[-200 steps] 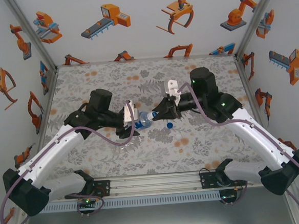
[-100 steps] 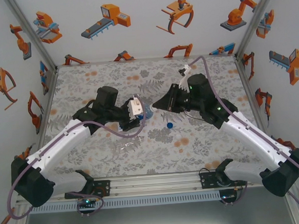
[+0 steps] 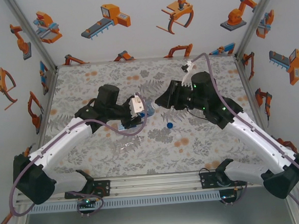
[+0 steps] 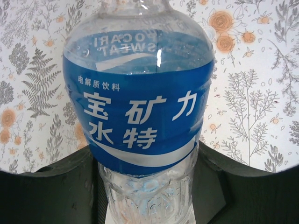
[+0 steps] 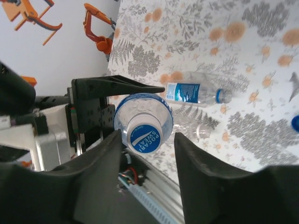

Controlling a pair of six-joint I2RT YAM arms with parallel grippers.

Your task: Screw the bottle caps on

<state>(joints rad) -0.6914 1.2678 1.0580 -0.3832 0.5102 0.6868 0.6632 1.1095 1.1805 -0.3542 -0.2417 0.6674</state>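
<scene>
Over the floral mat [image 3: 85,80], left jaws grip a bottle [image 4: 140,116], neck cropped; right jaws gape around its cap [image 5: 142,135].

The far desk [image 3: 111,73] strip is open. Mid-desk, the held bottle [image 4: 140,116], a lying bottle [image 3: 127,146] and a blue cap [image 3: 169,125] obstruct passage.

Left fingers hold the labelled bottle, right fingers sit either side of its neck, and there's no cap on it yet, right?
Wrong on the cap: a blue cap already sits on the labelled bottle, as the right wrist view shows. The rest holds: the left fingers hold it and the right fingers stand either side of the neck.
</scene>
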